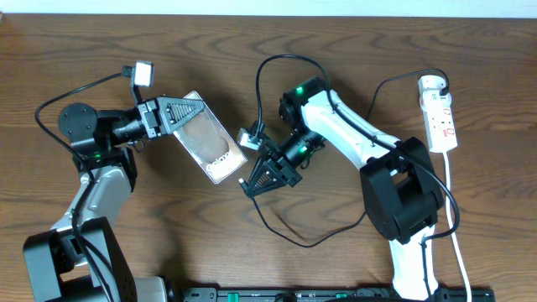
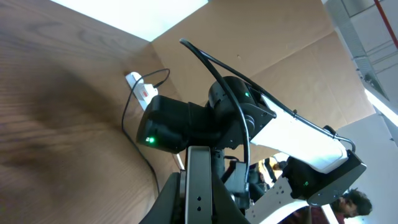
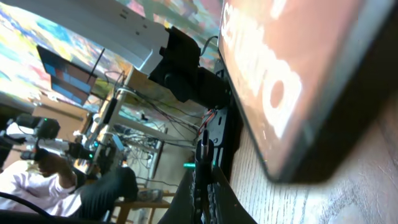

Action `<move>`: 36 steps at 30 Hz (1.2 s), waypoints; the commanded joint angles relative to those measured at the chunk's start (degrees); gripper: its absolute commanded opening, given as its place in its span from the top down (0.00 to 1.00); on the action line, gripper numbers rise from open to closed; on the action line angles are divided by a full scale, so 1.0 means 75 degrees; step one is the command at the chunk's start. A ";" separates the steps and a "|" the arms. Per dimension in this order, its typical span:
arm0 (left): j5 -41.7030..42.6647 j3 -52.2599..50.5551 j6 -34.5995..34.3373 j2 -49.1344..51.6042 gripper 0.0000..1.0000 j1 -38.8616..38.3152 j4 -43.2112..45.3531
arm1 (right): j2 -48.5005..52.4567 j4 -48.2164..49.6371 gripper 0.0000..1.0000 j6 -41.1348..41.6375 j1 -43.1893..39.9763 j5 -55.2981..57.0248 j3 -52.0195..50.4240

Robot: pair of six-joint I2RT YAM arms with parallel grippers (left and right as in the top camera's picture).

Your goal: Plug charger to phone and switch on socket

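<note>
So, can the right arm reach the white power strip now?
Probably yes: the white power strip lies on the open wooden table beside the right arm, nothing between. Its claw, though, is shut on the thin black cable.

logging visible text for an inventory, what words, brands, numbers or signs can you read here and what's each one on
"Galaxy": white letters on the face of the phone, small in the overhead view and cropped and blurred in the right wrist view.
Red markings on the socket: too small to read.
Round mark beside the phone's lettering: too blurred to make out.
No other text is readable.
</note>
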 commanded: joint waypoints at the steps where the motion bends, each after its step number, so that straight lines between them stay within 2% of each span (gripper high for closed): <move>1: 0.0023 0.0216 -0.0070 -0.0058 0.93 -0.0216 0.0061 | 0.0064 0.0146 0.99 -0.0128 0.0154 0.0006 0.0157; 7: 0.0023 0.0216 -0.0181 -0.0058 0.93 -0.0309 0.0061 | 0.0061 0.0609 0.99 0.0548 0.0154 0.0006 0.0157; 15: 0.0023 0.0216 -0.0175 -0.0058 0.93 -0.0309 0.0067 | 0.0061 0.0662 0.99 0.0548 0.0128 -0.0058 0.0157; 22: 0.0020 0.0216 0.0201 -0.0058 0.93 -0.0309 0.0067 | 0.0061 0.0624 0.99 0.0729 0.0134 -0.0376 0.0157; 36: 0.0012 0.0216 0.0125 -0.0058 0.93 -0.0312 0.0061 | 0.0061 0.0723 0.99 0.0746 0.0134 -0.0644 0.0157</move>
